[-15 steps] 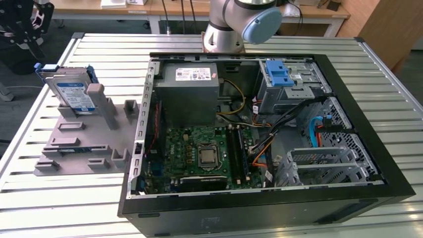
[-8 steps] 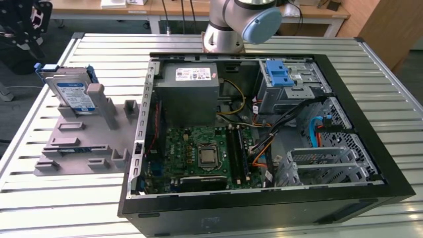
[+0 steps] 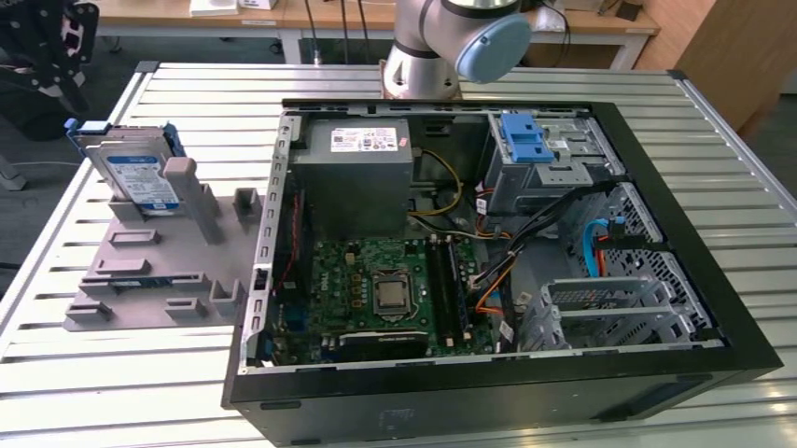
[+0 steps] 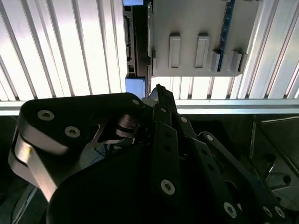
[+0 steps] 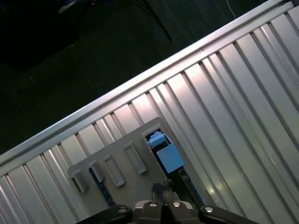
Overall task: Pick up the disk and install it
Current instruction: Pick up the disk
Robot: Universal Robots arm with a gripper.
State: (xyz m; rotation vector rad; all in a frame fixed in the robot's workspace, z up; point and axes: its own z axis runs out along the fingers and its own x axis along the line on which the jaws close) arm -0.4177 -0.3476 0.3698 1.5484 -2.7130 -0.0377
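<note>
1. We find the gripper (image 5: 161, 187) closed narrow and holding nothing, poised over the grey fixture (image 5: 119, 149).
2. The disk (image 3: 134, 173) stands upright in that fixture on the counter (image 3: 112, 383), untouched.
3. We judge the pick-up step to be in hand. It calls for parted jaws aligned across the disk's upper edge.
4. Beyond, the open computer case (image 3: 498, 401) holds no disk.

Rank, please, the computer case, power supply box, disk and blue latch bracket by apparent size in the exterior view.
Largest to smallest:
1. computer case
2. power supply box
3. disk
4. blue latch bracket
No two look alike in size; the gaps are plain.
</note>
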